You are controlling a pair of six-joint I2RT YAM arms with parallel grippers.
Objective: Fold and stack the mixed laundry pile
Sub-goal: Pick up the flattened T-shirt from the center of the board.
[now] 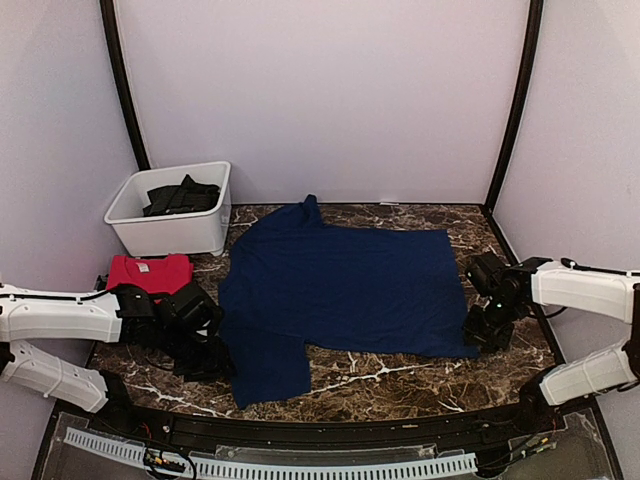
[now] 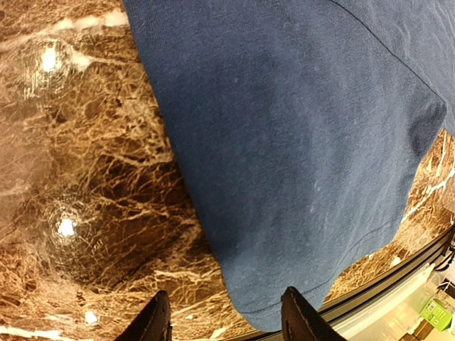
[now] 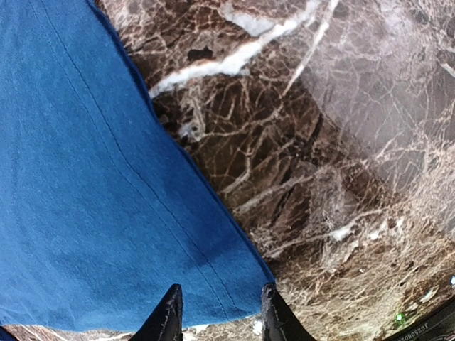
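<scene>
Spread flat across middle of brown veined marble tabletop [image 1: 400, 375]: navy blue cloth T-shirt [image 1: 340, 290], one sleeve reaching toward near edge. At that sleeve's hem: left gripper [image 2: 227, 323], fingers moderately apart, holding nothing, cloth edge and bare table showing between them. At shirt's near right corner: right gripper [image 3: 219, 312], fingers closer together yet apart, straddling the corner, not pinching it. Left of shirt: folded red T-shirt [image 1: 150, 272], just in front of white plastic bin [image 1: 170, 235] containing dark charcoal garment [image 1: 182, 195].

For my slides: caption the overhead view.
Navy T-shirt spread on marble table, left gripper and right gripper at its sides, red T-shirt near white bin.
</scene>
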